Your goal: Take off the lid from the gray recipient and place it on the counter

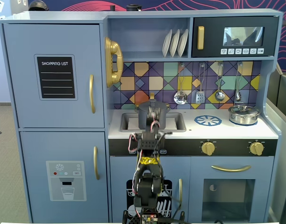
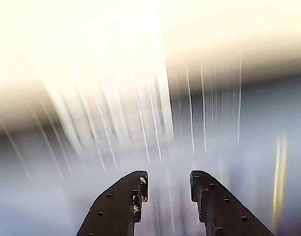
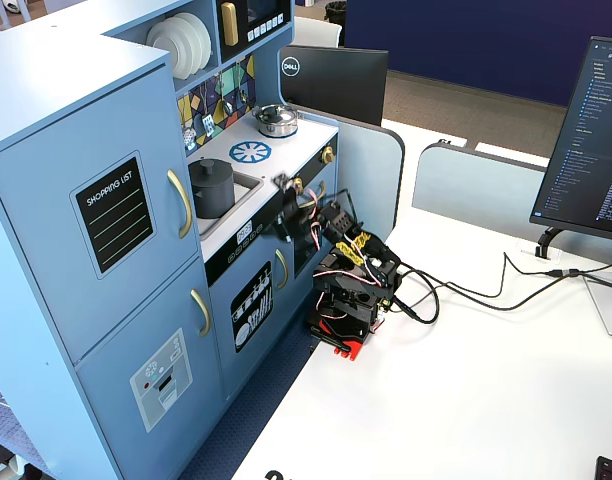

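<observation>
**Matte Grays, Painted Wood Look and Polished Metal**

The gray recipient (image 3: 212, 189) has a matte, dark gray finish with no glare, and its lid (image 3: 210, 165) shares the same dull surface. The counter (image 3: 248, 175) looks smooth and white, like painted board, with a blue printed burner ring (image 1: 208, 120) lying flat on it. The silver pot (image 1: 244, 114) is shiny, mirror-like metal. The cabinet doors (image 1: 54, 74) have a smooth, satin pale-blue painted look, with glossy gold handles (image 1: 92, 93). The hanging utensils (image 1: 180, 97) gleam like polished metal. The gripper (image 2: 166, 189) fingers look like matte black plastic with small holes. The desk (image 3: 466, 380) is smooth and white.
</observation>
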Robot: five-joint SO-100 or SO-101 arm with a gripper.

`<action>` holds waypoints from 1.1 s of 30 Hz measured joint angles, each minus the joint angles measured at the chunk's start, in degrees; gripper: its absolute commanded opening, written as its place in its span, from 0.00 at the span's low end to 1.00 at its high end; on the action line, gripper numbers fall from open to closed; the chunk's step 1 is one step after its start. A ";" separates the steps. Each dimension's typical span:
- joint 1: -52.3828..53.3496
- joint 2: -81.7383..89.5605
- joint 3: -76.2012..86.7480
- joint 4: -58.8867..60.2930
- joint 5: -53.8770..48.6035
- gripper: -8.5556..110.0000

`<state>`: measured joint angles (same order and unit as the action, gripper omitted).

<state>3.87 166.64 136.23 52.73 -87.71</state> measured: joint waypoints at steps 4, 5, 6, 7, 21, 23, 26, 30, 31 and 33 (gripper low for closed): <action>-1.14 -4.75 -8.44 -9.76 -0.62 0.20; -1.23 -5.89 -9.67 -12.30 -1.14 0.22; -0.97 -6.94 -10.63 -15.03 -1.32 0.22; -0.88 -7.82 -11.25 -17.31 -1.49 0.22; 0.26 -18.63 -12.66 -35.95 -3.52 0.22; 0.26 -20.92 -13.54 -37.79 -3.96 0.21; 0.18 -24.79 -15.56 -39.55 -4.57 0.21; 0.18 -29.62 -17.05 -42.54 -5.36 0.21; 0.18 -30.67 -17.40 -43.15 -5.36 0.21; 0.18 -32.70 -18.37 -43.68 -5.36 0.21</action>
<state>4.04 133.95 117.86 9.05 -93.08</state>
